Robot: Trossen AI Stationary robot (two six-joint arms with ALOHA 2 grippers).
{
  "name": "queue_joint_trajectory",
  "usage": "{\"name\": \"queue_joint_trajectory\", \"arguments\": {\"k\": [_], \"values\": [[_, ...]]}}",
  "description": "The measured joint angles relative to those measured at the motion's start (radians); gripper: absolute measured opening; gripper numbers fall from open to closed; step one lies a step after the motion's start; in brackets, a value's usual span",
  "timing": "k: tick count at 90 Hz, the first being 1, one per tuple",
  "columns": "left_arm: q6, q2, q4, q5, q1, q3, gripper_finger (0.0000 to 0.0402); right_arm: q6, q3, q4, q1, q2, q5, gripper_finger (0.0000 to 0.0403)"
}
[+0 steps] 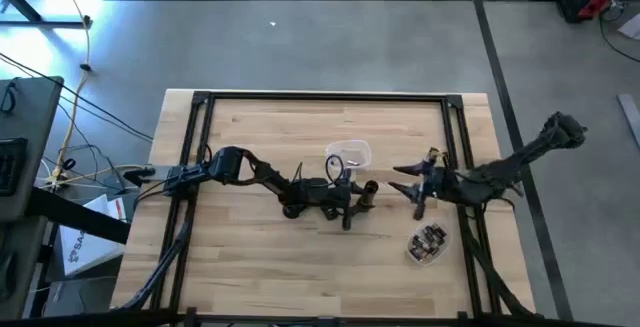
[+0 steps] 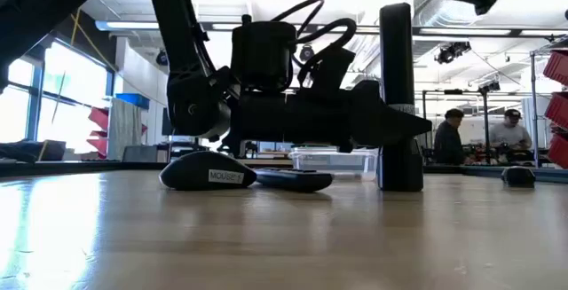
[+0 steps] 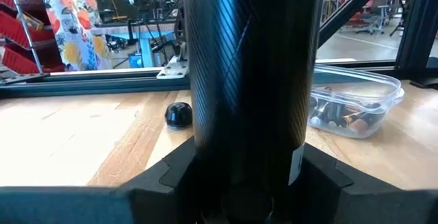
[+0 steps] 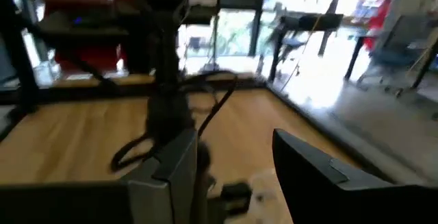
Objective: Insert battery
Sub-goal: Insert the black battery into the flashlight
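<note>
At mid-desk (image 1: 250,257), the left tool (image 1: 366,195) pinches an upright flashlight tube (image 2: 396,95); the right tool (image 1: 408,179) hangs spread, empty. Batteries wait in their tub (image 1: 428,244); a loose grip could tip the tube.

Grey concrete floor (image 1: 330,42), black tape lines; bright windows (image 2: 27,104); two people (image 2: 484,139) behind.

Wooden table (image 1: 250,257) — bearing a mouse (image 2: 209,172), two clear containers (image 1: 350,154) (image 1: 428,245).
</note>
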Motion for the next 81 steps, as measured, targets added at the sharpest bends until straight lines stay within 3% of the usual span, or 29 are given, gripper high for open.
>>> {"name": "queue_joint_trajectory", "arguments": {"k": [12,20,29,39,56,81], "values": [[-0.006,0.000,0.000,-0.004,0.001,0.000,0.0152,0.405,0.159,-0.491,0.054,0.044,-0.085,0.0142],[-0.008,0.000,0.000,-0.008,0.002,0.000,0.0152,0.650,0.244,-0.725,0.076,0.120,-0.242,0.0132],[-0.008,0.000,0.000,-0.015,0.003,0.000,0.0152,0.852,0.292,-0.872,0.114,0.217,-0.458,0.0124],[-0.008,0.000,0.000,-0.018,0.004,0.000,0.0152,0.979,0.297,-0.919,0.162,0.317,-0.659,0.0122],[-0.007,0.000,0.000,-0.019,0.007,0.000,0.0152,1.041,0.251,-0.887,0.199,0.452,-0.852,0.0122],[-0.013,0.000,0.001,-0.020,0.006,0.000,0.0152,0.978,0.240,-0.786,0.200,0.594,-0.782,0.0122]]}}
